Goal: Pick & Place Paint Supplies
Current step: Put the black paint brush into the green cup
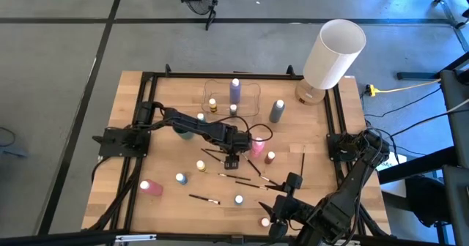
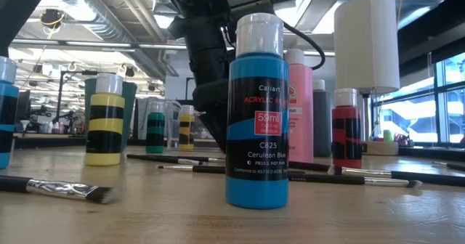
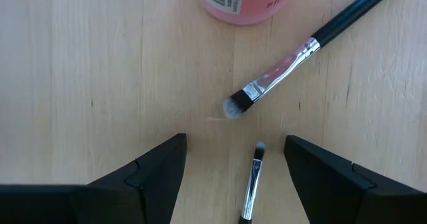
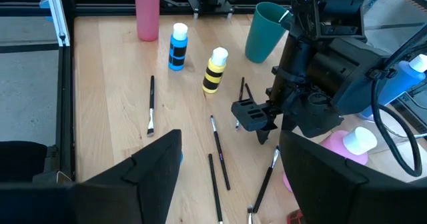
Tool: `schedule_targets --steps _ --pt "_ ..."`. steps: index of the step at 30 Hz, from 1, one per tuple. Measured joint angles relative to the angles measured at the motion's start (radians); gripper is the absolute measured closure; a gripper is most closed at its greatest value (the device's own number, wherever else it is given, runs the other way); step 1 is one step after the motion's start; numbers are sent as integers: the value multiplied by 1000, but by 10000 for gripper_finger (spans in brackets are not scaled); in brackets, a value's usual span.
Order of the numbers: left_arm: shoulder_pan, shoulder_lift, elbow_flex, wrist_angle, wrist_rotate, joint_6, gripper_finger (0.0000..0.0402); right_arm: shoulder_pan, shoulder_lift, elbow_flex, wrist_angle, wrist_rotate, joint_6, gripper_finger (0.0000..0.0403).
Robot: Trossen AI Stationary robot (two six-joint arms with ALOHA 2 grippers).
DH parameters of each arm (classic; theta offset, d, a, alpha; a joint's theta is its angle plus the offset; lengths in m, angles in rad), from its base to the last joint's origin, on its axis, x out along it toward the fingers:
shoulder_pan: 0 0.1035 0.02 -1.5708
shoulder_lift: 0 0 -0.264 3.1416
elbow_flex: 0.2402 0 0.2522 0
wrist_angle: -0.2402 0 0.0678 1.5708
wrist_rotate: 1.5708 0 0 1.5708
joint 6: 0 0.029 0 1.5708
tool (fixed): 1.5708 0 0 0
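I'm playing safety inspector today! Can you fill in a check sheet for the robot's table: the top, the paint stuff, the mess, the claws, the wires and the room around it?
Surface: wooden table inside a black frame.
Job's things: paint bottles scattered upright, such as a blue bottle, a pink bottle and a purple bottle; thin paintbrushes lying flat.
Clutter: big white lamp at a back corner; teal cup; clear tray.
Claws: left claw open, low over a small brush at mid-table; right claw open, at the front edge, holding nothing.
Cables: black cable looped on the left arm; yellow cable on the floor.
Surroundings: grey floor; no people seen.
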Motion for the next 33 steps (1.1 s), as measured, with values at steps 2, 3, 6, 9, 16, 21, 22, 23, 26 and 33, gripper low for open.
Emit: schedule_targets --steps 2,3,6,9,16,21,22,23,26,33 --pt "2 0 0 -5 3 -3 153 0 0 0 0 0 0 146" --pt "3 0 0 -7 6 -5 156 0 0 0 0 0 0 146" --pt "8 1 -1 -9 26 -9 170 0 0 0 0 0 0 146" --pt "9 1 2 -12 26 -10 182 0 0 0 0 0 0 146" --pt "9 4 25 -30 31 -16 191 0 0 0 -2 1 -3 146" --pt "9 5 28 -34 34 -18 192 -3 0 0 -2 1 -7 146" --pt "9 5 28 -34 36 -18 192 -4 0 0 -2 1 -7 146" --pt "9 5 28 -34 40 -18 192 -6 0 0 -2 1 -7 146" --pt "10 5 29 -41 50 -18 192 -12 0 0 -2 -2 -7 146" --pt "15 5 30 -46 62 -17 192 -26 0 0 -2 -17 -12 146"
